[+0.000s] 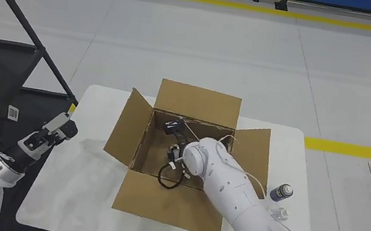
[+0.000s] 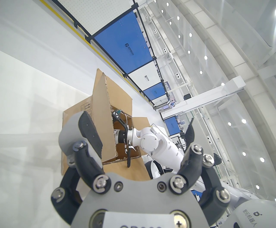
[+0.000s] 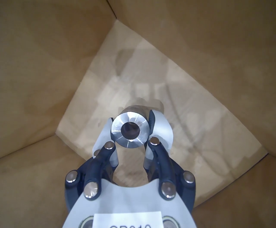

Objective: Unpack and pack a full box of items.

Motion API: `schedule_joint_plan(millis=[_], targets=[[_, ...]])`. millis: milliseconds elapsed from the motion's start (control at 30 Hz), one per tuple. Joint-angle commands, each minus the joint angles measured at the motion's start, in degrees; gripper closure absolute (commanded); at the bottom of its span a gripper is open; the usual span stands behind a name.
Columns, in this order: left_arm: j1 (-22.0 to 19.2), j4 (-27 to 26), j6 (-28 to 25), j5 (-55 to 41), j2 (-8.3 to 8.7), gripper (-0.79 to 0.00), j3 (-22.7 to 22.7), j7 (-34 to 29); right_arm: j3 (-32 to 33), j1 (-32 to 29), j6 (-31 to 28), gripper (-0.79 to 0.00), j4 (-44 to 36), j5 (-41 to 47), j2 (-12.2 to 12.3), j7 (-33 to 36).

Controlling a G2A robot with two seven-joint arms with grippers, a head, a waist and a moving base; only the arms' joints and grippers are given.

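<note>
Cylinder: We find one short silver metal cylinder with a bored end (image 3: 138, 124) inside the open brown cardboard box (image 1: 197, 101). It sits low down near an inner corner, above the paler floor panel.
Grasp: The right gripper (image 3: 130, 129) is clenched on it, one finger on each side of its round wall.
Axis: Its long axis runs in line with the gripper's reach, bored end facing the wrist and far end toward the box floor. We cannot tell whether it touches the floor.
Coming move: We judge it turns on straight travel along that axis, either up past the walls or down to the floor.
Nearer arm: The right arm is in the box. The left gripper (image 2: 139, 123) hangs released, fingers spread wide, well apart from the box, over the left edge of the white table (image 1: 90, 173).
Count: One cylinder, one box with four flaps folded out, two grippers. On the table to the right of the box stand one dark blue can (image 1: 280, 193) and one small white item (image 1: 279, 214) that we cannot identify.
</note>
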Motion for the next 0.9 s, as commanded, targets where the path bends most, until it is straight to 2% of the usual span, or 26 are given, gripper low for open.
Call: schedule_joint_plan(millis=[0, 200, 367, 533, 633, 867], targets=[[0.0, 0.0, 0.0, 0.0, 0.0, -0.785, 0.0, 0.0, 0.6, 0.4, -0.9, 0.0, -0.6, 0.2, 0.1, -0.3], [0.0, 0.0, 0.0, 0.0, 0.0, -0.785, 0.0, 0.0, 3.3, -0.5, -1.6, 0.0, -7.8, -0.1, 2.1, 1.3], [0.0, 0.0, 0.0, 0.0, 0.0, -0.785, 0.0, 0.0, 7.6, -5.6, 1.8, 0.0, -21.8, -4.5, 6.2, 4.5], [0.0, 0.0, 0.0, 0.0, 0.0, -0.785, 0.0, 0.0, 14.9, -17.2, 8.5, 0.0, -46.0, -14.3, 11.5, 11.6], [0.0, 0.0, 0.0, 0.0, 0.0, -0.785, 0.0, 0.0, 20.8, -26.2, 9.7, 0.0, -62.9, -20.9, 14.4, 16.7], [0.0, 0.0, 0.0, 0.0, 0.0, -0.785, 0.0, 0.0, 31.6, -42.9, 11.6, 0.0, -90.0, -32.2, 17.8, 20.7]])
